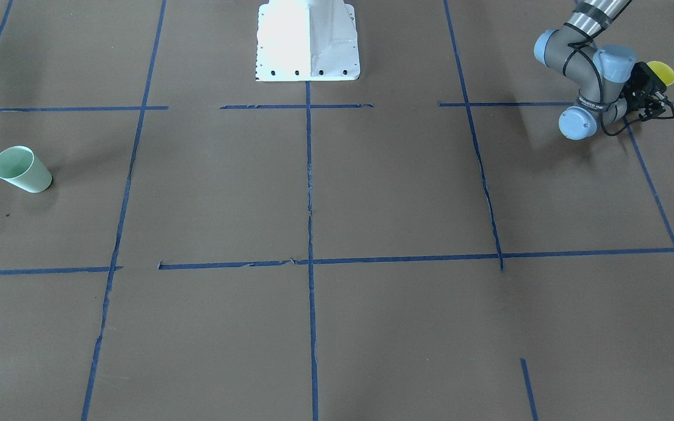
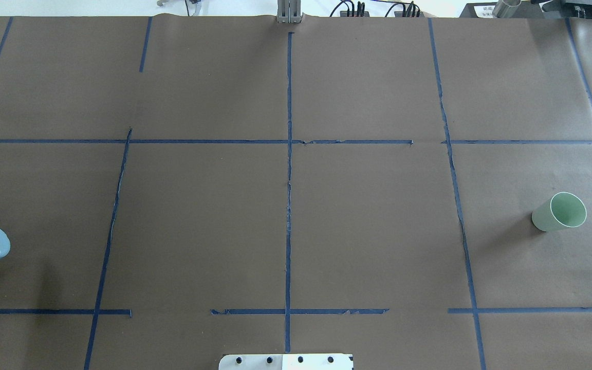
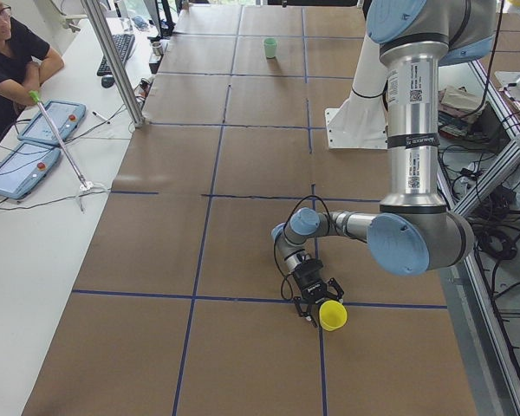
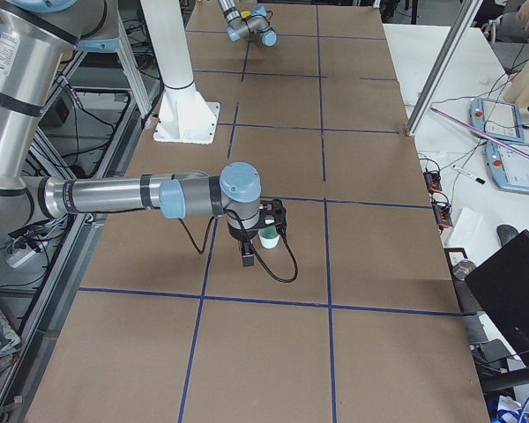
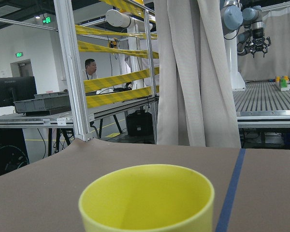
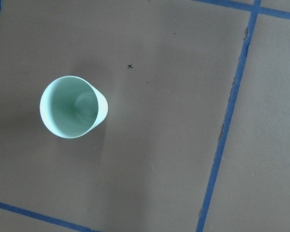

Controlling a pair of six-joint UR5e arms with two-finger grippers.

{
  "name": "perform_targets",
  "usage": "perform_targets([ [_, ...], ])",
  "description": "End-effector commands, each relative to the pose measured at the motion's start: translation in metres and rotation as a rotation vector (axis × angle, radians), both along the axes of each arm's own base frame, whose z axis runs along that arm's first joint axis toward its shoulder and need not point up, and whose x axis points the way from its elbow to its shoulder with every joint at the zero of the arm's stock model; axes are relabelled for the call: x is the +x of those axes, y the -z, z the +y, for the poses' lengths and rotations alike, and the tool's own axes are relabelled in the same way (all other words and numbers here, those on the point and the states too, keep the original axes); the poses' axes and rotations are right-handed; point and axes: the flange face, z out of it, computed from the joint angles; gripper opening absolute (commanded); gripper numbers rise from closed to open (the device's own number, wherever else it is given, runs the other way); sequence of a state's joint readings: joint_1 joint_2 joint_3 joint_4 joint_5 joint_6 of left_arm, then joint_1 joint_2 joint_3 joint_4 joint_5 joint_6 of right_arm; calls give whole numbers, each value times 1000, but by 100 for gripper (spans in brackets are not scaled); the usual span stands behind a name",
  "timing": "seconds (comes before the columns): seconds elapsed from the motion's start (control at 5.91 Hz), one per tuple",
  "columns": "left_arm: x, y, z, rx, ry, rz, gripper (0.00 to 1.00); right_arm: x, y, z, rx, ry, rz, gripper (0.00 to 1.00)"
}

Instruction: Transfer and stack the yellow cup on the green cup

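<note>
Our left gripper (image 3: 315, 305) sits at the yellow cup (image 3: 332, 315), right gripper (image 4: 264, 227) above the green cup (image 6: 73, 107); both grippers' fingers are spread wide open

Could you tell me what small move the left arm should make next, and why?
Probably settle the left gripper on the yellow cup and lift slightly: the cup sits right at the gripper, apparently on the table, and the green cup stands far across.
</note>
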State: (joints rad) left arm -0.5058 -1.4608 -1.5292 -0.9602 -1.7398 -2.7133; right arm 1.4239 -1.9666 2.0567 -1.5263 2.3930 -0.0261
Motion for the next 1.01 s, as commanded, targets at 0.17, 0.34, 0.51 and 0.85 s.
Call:
perform_targets([
  [0.17, -30, -26, 20, 4, -24, -45, 31, -1, 0, 0, 0, 4, -2, 100],
  [0.34, -44, -32, 18, 39, -77, -71, 8, -1, 5, -1, 11, 4, -3, 100],
  [0.51, -56, -36, 20, 41, -136, -74, 7, -2, 9, -4, 18, 3, -6, 100],
  [0.85, -73, -30, -25, 209, -324, -108, 5, -3, 15, -9, 41, 6, -12, 100],
])
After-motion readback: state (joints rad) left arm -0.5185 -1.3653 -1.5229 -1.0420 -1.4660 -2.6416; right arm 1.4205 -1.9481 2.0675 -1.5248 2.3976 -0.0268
